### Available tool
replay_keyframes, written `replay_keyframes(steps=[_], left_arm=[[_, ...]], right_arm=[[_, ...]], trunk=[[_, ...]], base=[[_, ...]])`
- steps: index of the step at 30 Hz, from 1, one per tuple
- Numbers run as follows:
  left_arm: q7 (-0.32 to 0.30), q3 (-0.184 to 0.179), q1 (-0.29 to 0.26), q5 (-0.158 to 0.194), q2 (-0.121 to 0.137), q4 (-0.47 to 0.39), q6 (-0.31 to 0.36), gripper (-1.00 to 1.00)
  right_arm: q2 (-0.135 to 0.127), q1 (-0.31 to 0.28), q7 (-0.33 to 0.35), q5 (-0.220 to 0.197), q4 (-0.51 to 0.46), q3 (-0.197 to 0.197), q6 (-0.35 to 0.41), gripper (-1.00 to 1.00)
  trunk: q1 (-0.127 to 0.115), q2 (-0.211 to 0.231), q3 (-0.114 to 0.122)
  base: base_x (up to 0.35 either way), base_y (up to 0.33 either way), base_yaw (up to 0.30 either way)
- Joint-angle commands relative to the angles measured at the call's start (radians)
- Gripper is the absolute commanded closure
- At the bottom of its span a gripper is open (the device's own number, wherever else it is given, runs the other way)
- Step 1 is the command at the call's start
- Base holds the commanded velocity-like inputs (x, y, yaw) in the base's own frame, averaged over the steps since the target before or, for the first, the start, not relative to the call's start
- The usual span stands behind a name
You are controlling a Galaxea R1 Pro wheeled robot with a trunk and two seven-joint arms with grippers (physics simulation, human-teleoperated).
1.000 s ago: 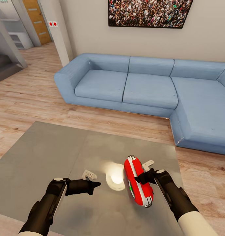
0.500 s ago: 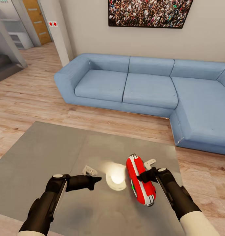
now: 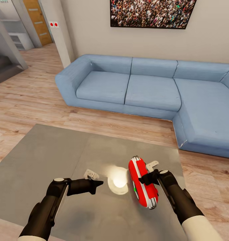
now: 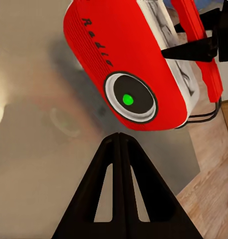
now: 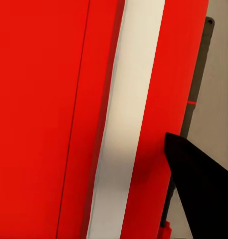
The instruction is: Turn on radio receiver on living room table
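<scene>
Radio [image 3: 142,183]: red with white stripe, tipped up on its edge above the right part of the grey worktop [image 3: 44,157]; green light on its round dial [image 4: 129,98] faces the left claw
Right claw [image 3: 146,177]: clamped on the radio from the right, one dark finger [image 5: 198,186] against its red side
Left claw [image 3: 94,185]: fingers pressed together, holding nothing, pointing at the radio, well apart from it
Sofa [image 3: 144,90]: blue, beyond the worktop, against the wall under a crowd picture [image 3: 151,13]

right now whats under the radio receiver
The radio receiver is held on edge by the right gripper. Beneath it lies the glossy grey table, showing a faint reflection. Whether its lowest edge touches the top is hidden.
</scene>
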Motion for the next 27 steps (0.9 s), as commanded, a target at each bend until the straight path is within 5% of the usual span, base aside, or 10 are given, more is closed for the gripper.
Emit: replay_keyframes(steps=[1,27], left_arm=[[0.000,0.000,0.000,0.000,0.000,0.000,0.000,1.00],[0.000,0.000,0.000,0.000,-0.001,0.000,-0.001,1.00]], right_arm=[[0.001,0.000,-0.006,0.000,0.001,0.000,0.000,1.00],[0.005,0.000,-0.041,0.009,0.085,-0.007,-0.016,1.00]], trunk=[[0.000,0.000,0.000],[0.000,0.000,0.000]], base=[[0.000,0.000,0.000],[0.000,0.000,0.000]])
